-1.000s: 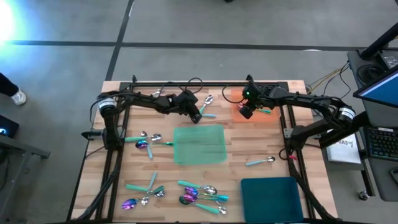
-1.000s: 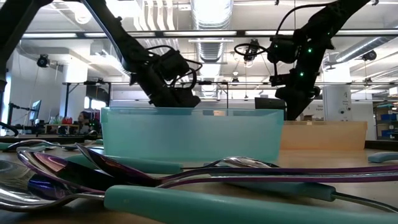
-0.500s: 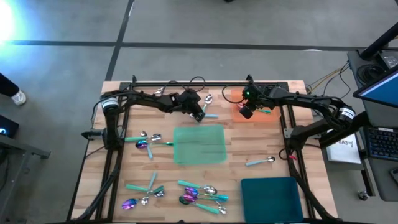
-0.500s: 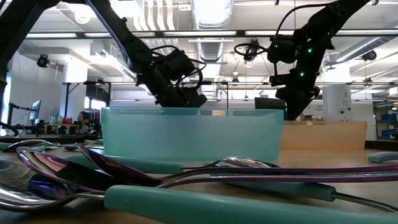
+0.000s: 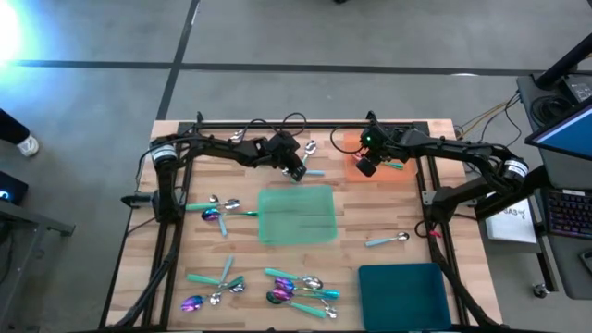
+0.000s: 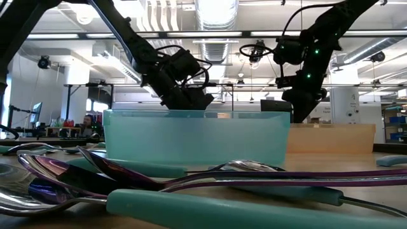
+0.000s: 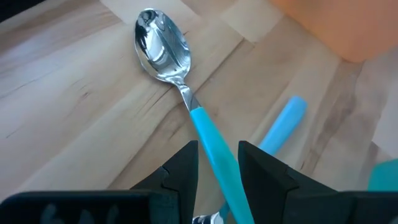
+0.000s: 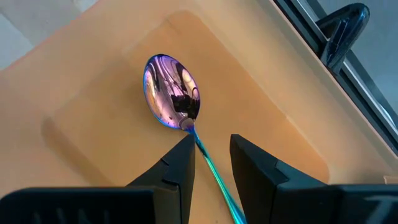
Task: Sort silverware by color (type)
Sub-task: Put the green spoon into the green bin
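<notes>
Left gripper [image 7: 217, 163]: fingers astride the teal handle of a silver spoon [image 7: 163, 48], not closed on it — spoon lies on the wood table [image 7: 74, 106].
Right gripper [image 8: 208, 155]: part open above the thin handle of a purple spoon [image 8: 172, 91], over the orange tray [image 8: 93, 112].
Sorted so far: most spoons lie loose at the near edge [image 5: 294, 289].
Advice: grip the silver spoon before carrying it level to a different tray [image 5: 298, 215].

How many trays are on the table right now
3. The orange tray lies at the far right under the right arm, the light green tray sits mid-table, and the dark teal tray is at the near right edge. None looks hidden.
</notes>
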You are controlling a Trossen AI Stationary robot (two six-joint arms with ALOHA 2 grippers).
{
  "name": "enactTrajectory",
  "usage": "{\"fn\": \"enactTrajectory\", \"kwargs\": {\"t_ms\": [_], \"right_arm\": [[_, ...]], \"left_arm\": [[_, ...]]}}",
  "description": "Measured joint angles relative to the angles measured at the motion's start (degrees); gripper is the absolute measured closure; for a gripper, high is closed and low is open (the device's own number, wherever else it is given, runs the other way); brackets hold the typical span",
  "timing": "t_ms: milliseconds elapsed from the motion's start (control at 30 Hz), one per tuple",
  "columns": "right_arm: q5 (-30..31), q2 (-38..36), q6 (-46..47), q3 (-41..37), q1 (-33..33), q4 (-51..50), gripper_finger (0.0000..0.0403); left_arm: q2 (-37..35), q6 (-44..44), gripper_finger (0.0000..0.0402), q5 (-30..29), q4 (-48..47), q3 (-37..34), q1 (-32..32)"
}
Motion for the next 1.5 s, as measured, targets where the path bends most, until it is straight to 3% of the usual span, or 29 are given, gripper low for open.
{"fn": "enactTrajectory", "kwargs": {"t_ms": [367, 667, 933, 1100, 1500], "right_arm": [[0.0, 0.0, -0.1, 0.0, 0.0, 0.0, 0.0312], [0.0, 0.0, 0.4, 0.0, 0.0, 0.0, 0.0312], [0.0, 0.0, 0.3, -0.2, 0.0, 0.0, 0.0312], [0.0, 0.0, 0.3, -0.8, 0.0, 0.0, 0.0312], [0.0, 0.0, 0.3, -1.6, 0.0, 0.0, 0.0312]], "left_arm": [[0.6, 2.3, 0.0304, -0.2, 0.3, 0.0, -1.2], [7.1, 4.0, 0.0304, -0.3, 0.7, 4.8, -2.1], [9.3, 7.1, 0.0307, -8.2, -14.3, 12.3, -2.7], [11.5, 7.3, 0.0342, -8.4, -18.8, 15.2, -2.7], [9.6, 7.3, 0.0342, -7.6, -22.5, 16.4, -2.7]]}}
